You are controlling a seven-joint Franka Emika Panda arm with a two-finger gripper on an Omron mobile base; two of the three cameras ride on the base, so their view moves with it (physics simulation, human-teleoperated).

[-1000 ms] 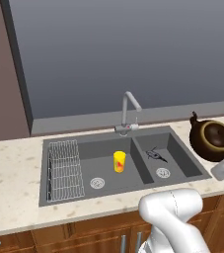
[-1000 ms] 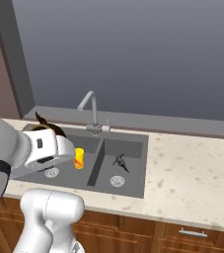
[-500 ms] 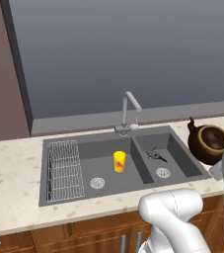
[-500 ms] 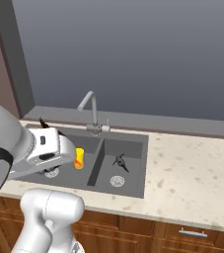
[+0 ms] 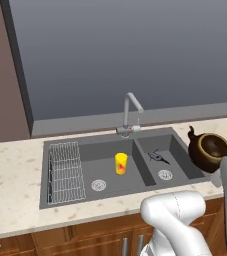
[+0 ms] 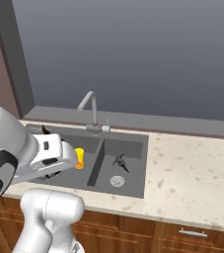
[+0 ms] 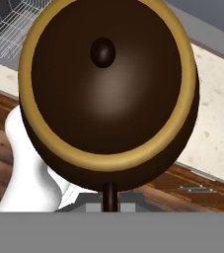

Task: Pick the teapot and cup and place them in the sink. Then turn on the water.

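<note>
Double-basin sink (image 5: 90, 150): left basin holds the cup (image 5: 120, 163), upright, beside a wire rack (image 5: 65, 171); teapot (image 7: 108, 89) held aloft, its thin handle pinched in the narrowly closed gripper (image 7: 110, 196), right of the sink.

You see beige speckled counter (image 6: 192, 178) around basin cutout. Grey wall panel (image 5: 135, 50) behind, grey sill (image 6: 182, 126) along its base. Brown wood cabinets (image 6: 192, 234) below, metal handle (image 6: 191, 232) on drawer.
</note>
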